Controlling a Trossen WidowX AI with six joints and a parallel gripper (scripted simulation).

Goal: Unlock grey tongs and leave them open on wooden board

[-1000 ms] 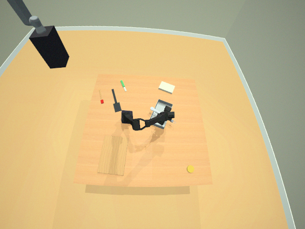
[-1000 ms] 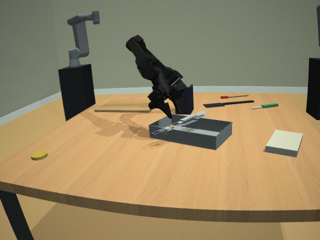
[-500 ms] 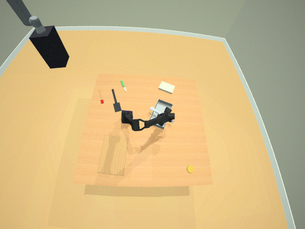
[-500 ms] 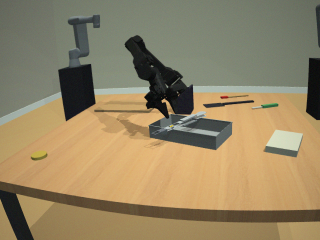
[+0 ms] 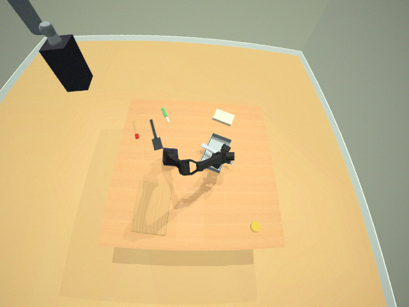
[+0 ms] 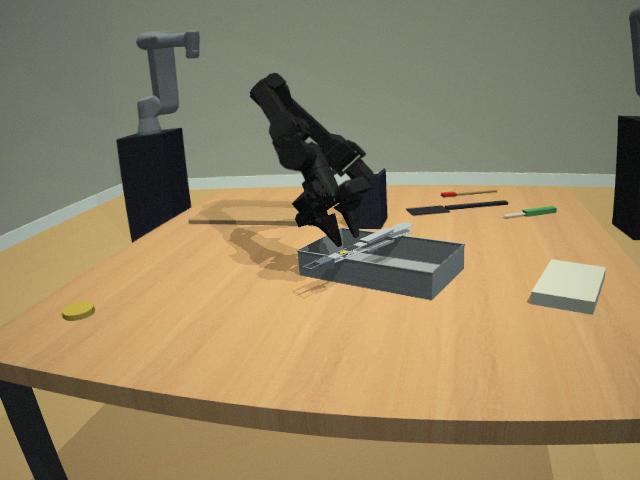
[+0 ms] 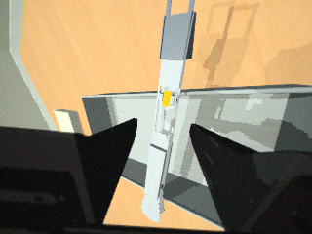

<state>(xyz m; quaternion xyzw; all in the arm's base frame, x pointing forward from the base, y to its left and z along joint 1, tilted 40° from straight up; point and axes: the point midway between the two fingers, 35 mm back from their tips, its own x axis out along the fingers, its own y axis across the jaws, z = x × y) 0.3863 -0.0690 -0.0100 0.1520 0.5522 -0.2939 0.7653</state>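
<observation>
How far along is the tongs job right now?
Nothing is finished. The open end effector straddles the grey tongs, which lie across the roasting tin, fingers not touching them. Left: grasp, lift, unlock tips-down, set open on the wooden board, release.
</observation>
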